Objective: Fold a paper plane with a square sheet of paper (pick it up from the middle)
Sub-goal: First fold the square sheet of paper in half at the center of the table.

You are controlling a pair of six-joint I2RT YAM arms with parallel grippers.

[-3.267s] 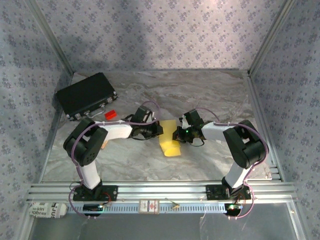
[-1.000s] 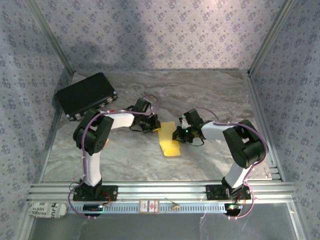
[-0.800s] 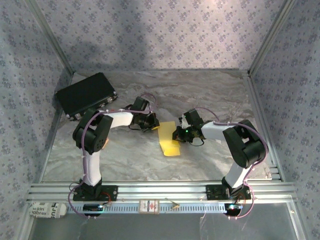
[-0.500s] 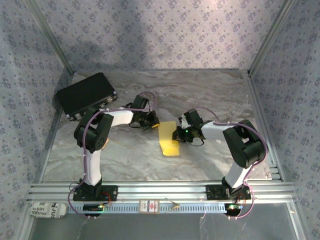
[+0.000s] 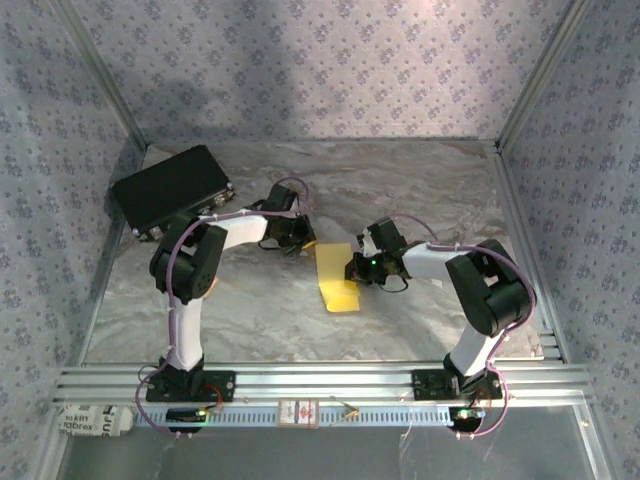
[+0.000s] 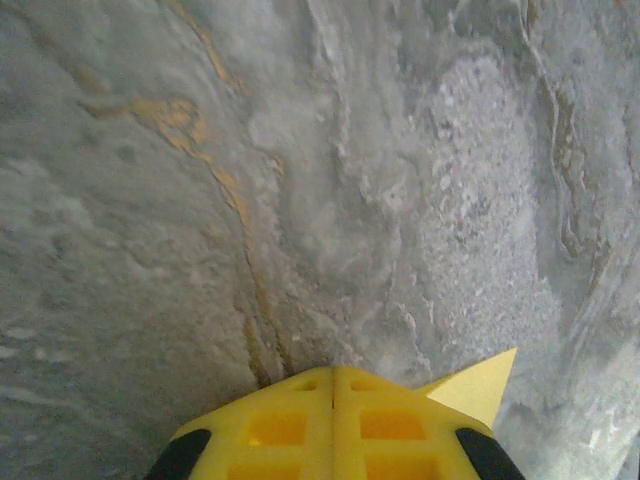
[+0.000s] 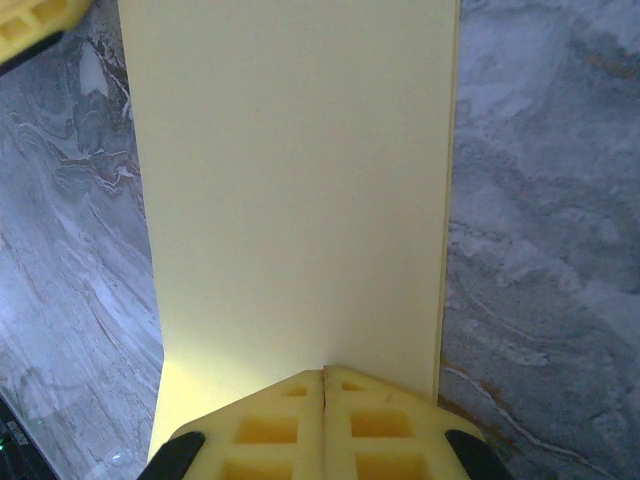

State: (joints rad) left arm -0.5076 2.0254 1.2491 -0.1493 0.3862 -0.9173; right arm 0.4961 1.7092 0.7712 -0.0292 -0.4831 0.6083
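The square sheet of paper [image 5: 337,282] is seen as a narrow strip at the centre of the top view. The left gripper [image 6: 335,375] is clenched beside its upper left corner. The right gripper [image 7: 323,373] is clenched at its right edge; a grasp cannot be told.

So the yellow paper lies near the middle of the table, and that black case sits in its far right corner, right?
Almost. The yellow paper lies near the middle of the table, but the black case sits in its far left corner, as the top external view shows.

Left tool [image 6: 333,372], right tool [image 7: 322,374] both closed, low
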